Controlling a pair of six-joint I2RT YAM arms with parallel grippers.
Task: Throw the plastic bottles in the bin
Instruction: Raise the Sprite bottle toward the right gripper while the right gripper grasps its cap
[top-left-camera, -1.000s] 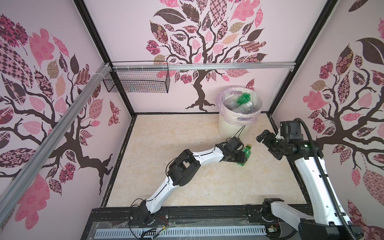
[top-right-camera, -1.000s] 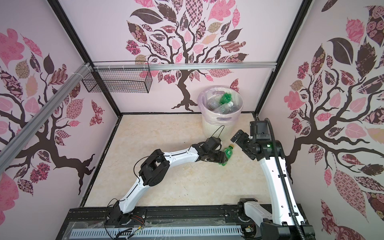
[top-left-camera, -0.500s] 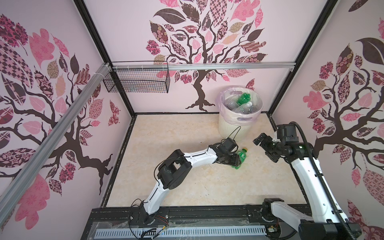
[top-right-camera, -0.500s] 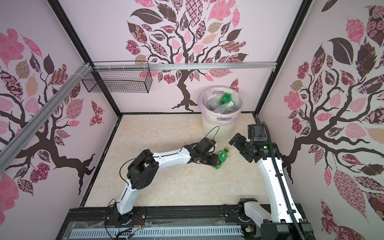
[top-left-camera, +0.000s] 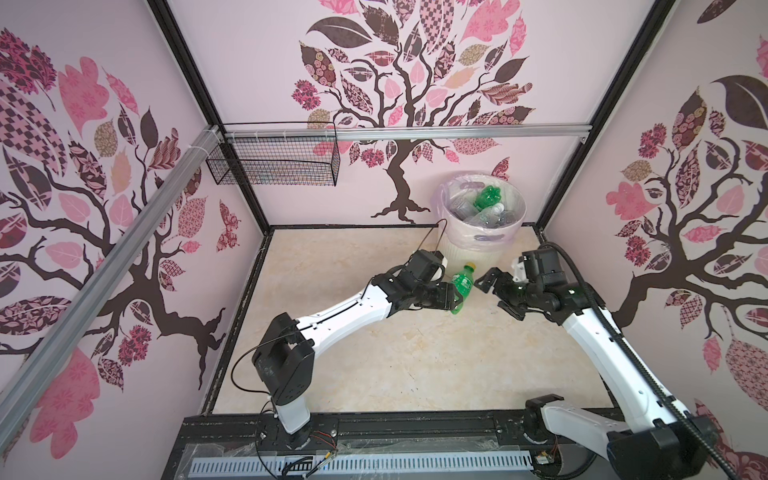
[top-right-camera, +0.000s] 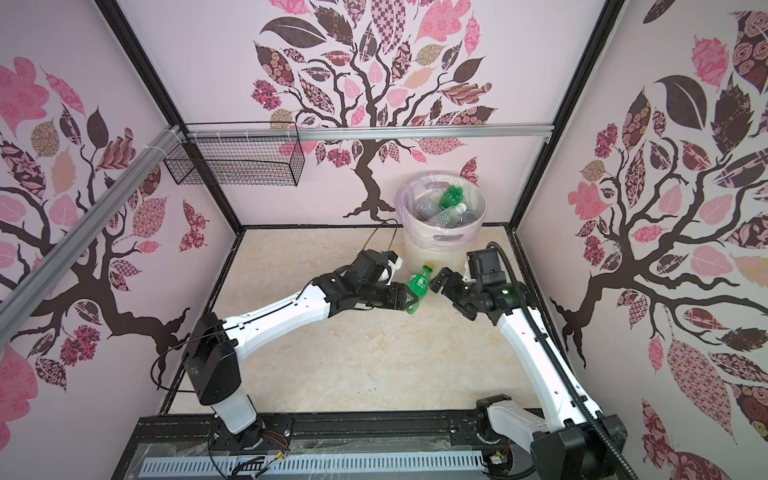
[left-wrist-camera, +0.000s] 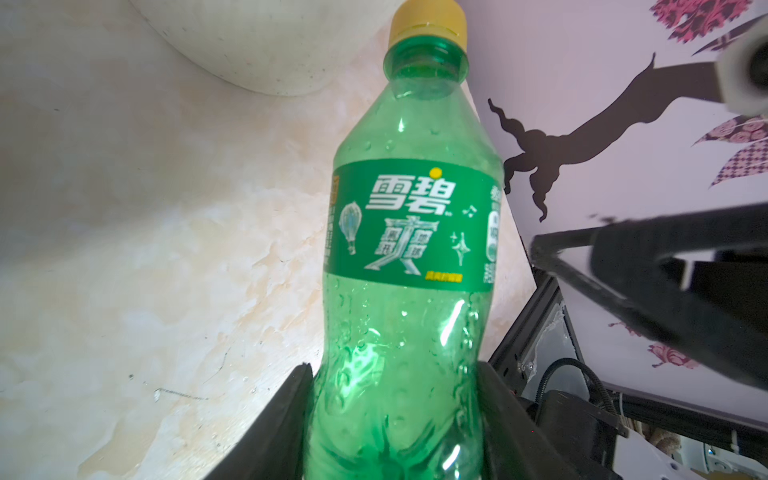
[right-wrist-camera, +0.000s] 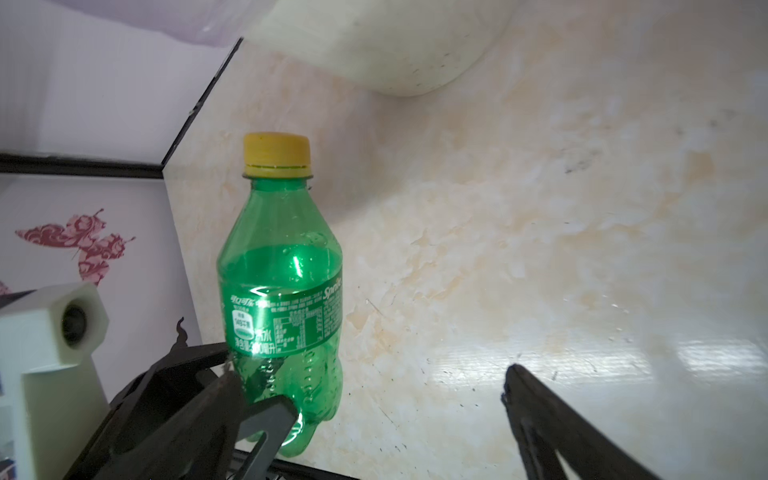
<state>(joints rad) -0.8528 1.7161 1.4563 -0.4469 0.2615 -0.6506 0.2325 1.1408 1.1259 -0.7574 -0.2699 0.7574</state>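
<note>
Crowding the held green bottle: bin behind, spread right gripper beside.

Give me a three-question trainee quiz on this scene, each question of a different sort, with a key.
1. True or false: the left gripper is shut on the green bottle.
2. Pick one. The right gripper is:
A) open and empty, beside the bottle
B) shut on the bottle's neck
C) shut on the wire basket
3. Fill in: the held bottle's cap is ____ in colour.

Key: 1 true; 2 A; 3 yellow.
</note>
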